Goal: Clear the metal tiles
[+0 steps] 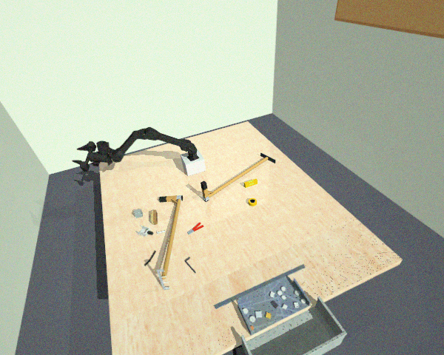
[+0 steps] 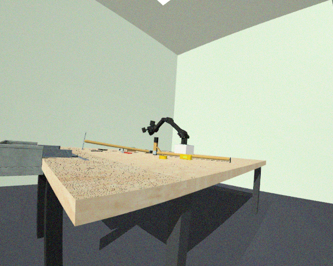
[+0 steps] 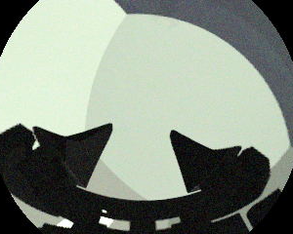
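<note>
My gripper (image 1: pixel 75 154) (image 2: pixel 147 126) (image 3: pixel 142 131) is open and empty, raised beyond the table's left edge in the top view, far from both long tools. The long scraper (image 1: pixel 237 177) (image 2: pixel 206 157) lies on the table, with a wooden shaft, a flat black blade and an upright black-tipped grip. The steel bench plate (image 1: pixel 252 299) is at the table's front edge. Several tiles lie scattered on it: white round ones, white square ones such as this tile (image 1: pixel 258 313), a yellow tile (image 1: pixel 268 315) and a dark tile (image 1: pixel 274 304). The grey catch box (image 1: pixel 298 332) (image 2: pixel 17 157) adjoins the plate beyond the table edge.
A second long tool (image 1: pixel 171 237) (image 2: pixel 115 145) with a toothed metal head lies left of the scraper. Nearby are red-handled pliers (image 1: pixel 194 228), a hex key (image 1: pixel 186 260), a wooden block (image 1: pixel 152 216), a yellow tape measure (image 1: pixel 252 201) and a yellow block (image 1: pixel 250 183).
</note>
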### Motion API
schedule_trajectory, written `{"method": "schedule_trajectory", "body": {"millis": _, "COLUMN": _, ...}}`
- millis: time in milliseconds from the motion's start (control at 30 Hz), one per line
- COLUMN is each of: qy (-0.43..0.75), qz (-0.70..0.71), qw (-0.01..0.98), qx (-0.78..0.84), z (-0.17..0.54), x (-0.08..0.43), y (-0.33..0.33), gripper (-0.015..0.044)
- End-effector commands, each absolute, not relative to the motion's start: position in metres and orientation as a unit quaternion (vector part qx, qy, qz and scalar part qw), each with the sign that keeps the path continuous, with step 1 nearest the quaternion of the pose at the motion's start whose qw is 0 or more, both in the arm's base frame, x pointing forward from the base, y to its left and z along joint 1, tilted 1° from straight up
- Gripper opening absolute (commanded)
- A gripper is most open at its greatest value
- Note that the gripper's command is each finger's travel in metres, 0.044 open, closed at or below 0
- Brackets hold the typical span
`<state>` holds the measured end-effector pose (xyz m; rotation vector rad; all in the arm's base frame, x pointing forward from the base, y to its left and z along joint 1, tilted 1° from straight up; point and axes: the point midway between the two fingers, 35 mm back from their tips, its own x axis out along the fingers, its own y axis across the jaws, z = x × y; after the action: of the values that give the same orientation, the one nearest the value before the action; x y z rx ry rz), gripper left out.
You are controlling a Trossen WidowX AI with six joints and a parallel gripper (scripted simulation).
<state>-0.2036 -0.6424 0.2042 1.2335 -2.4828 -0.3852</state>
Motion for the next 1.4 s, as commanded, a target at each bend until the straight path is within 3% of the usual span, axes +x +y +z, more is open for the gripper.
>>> {"method": "schedule_trajectory", "body": {"millis": 0, "qy": -0.874, "qz": -0.136, "qw": 0.17, "qx": 0.434, "z": 0.205, "x": -0.204, "y": -0.643, "gripper": 0.0426}}
{"method": "schedule_trajectory", "body": {"millis": 1000, "qy": -0.874, "qz": -0.136, "qw": 0.171, "qx": 0.435, "z": 0.324, "x": -0.2, "y": -0.64, "gripper": 0.044}}
{"method": "schedule_trajectory", "body": {"millis": 1367, "qy": -0.842, "qz": -0.171, "qw": 0.192, "qx": 0.474, "z": 0.341, "x": -0.133, "y": -0.645, "gripper": 0.044}}
